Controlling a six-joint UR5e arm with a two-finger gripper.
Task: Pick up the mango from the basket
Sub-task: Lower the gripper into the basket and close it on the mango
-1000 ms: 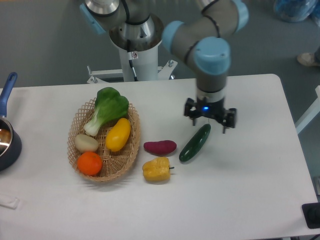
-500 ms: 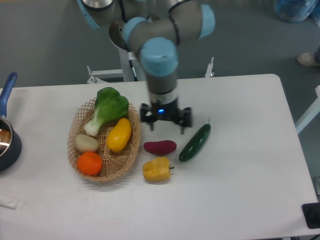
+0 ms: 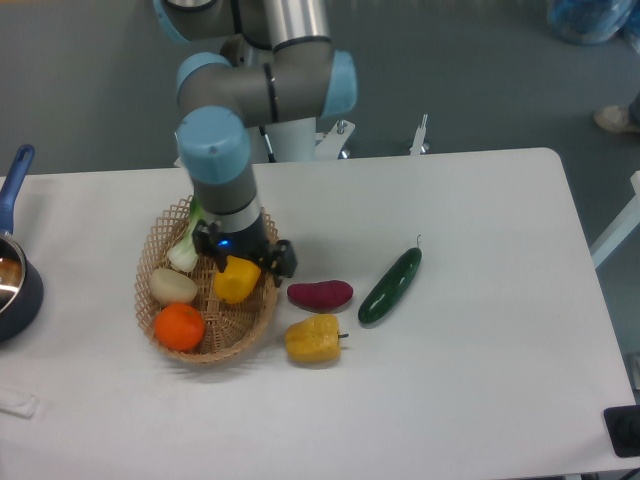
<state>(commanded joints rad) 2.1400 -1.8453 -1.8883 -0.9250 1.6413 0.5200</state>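
The mango (image 3: 236, 281) is a smooth yellow oval lying in the tan wicker basket (image 3: 262, 318) at the left of the table. My gripper (image 3: 243, 260) is over the mango's far end and covers that part of it. Its jaws stand apart, one finger (image 3: 206, 243) on the left and one (image 3: 283, 259) on the right of the fruit. I cannot tell whether the fingers touch the mango. The gripper holds nothing.
The basket also holds an orange (image 3: 180, 326), a pale potato (image 3: 172, 286) and a bok choy (image 3: 184, 251), mostly hidden by the arm. On the table to the right lie a purple sweet potato (image 3: 320, 294), a yellow bell pepper (image 3: 313, 339) and a cucumber (image 3: 390, 285). A blue-handled pot (image 3: 12, 285) stands at the left edge.
The gripper has moved left across the table, from above the cucumber, past the sweet potato, to over the mango in the basket. No object has moved.
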